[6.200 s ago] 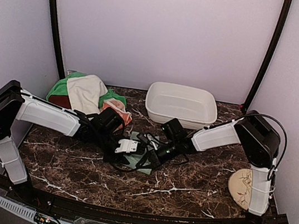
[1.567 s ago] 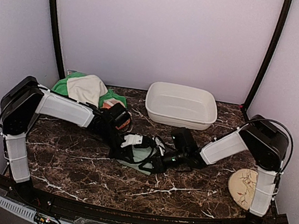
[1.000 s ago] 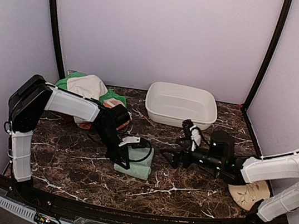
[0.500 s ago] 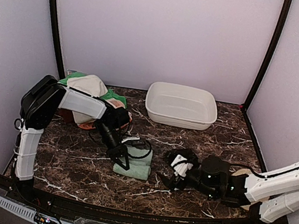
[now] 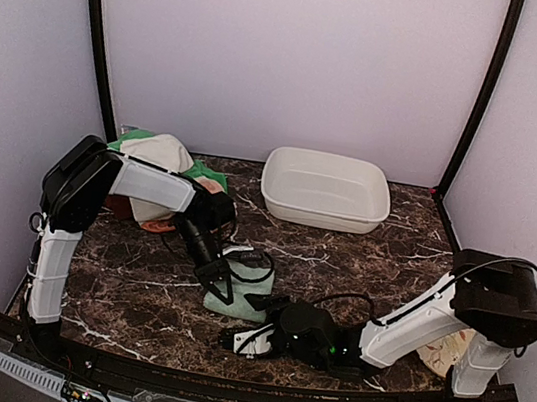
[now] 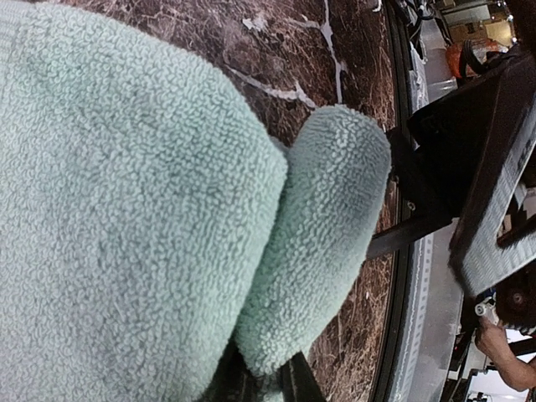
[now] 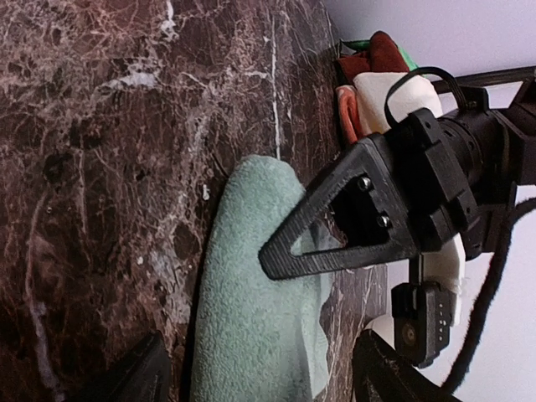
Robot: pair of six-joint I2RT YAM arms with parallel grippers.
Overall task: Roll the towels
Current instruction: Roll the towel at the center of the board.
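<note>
A small sage-green towel [image 5: 246,297] lies partly rolled on the marble table [image 5: 133,292], left of centre. My left gripper [image 5: 218,280] comes in from the left and is shut on a fold of that towel [image 6: 126,209], with its dark fingertips [image 6: 298,382] pinching the terry edge. My right gripper [image 5: 250,339] lies low at the towel's front edge, open. In the right wrist view its jaws stand wide to either side of the towel's near end [image 7: 251,335]. The other towels [image 5: 158,164], cream-white, green and orange, are heaped at the back left.
A white plastic basin [image 5: 326,189] stands at the back centre. A floral plate [image 5: 448,351] is mostly hidden behind the right arm's base. The left gripper's triangular finger [image 7: 352,218] and cables cross above the towel in the right wrist view.
My right arm has swung from the right side round to the front of the sage-green towel, its jaws opening wide. The left gripper has kept its hold on the towel.
</note>
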